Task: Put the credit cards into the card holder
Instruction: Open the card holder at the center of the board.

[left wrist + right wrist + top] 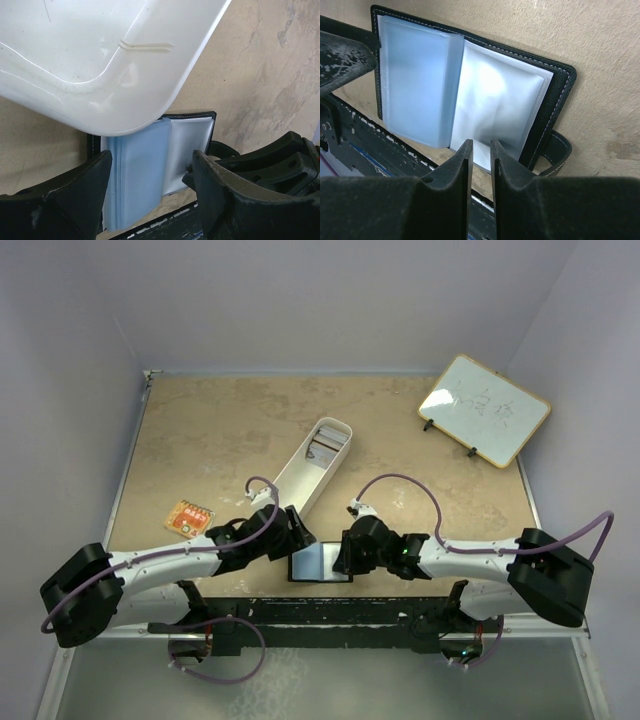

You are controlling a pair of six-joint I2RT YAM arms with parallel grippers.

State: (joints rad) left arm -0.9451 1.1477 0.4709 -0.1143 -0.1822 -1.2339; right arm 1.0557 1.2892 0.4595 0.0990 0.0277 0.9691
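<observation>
Bottom centre of top view: card holder (pixel 320 563) open flat. Left gripper (pixel 150 165) spread wide, empty. Right gripper (pixel 479 147) nearly closed at its clear sleeve (pixel 500 100); grip unclear.

Beige mottled tabletop (pixel 220 430). White oblong tray (pixel 300 480) lies diagonal mid-table. Open card holder (pixel 318 562) just nearside of tray. Small orange patterned piece (pixel 189 518) left of tray. Whiteboard (pixel 484 408) far right of tray.

Both arms stretch inward toward each other, the left hand (pixel 150 172) with jaws spread wide, the right hand (pixel 480 147) narrowed to a slit.
</observation>
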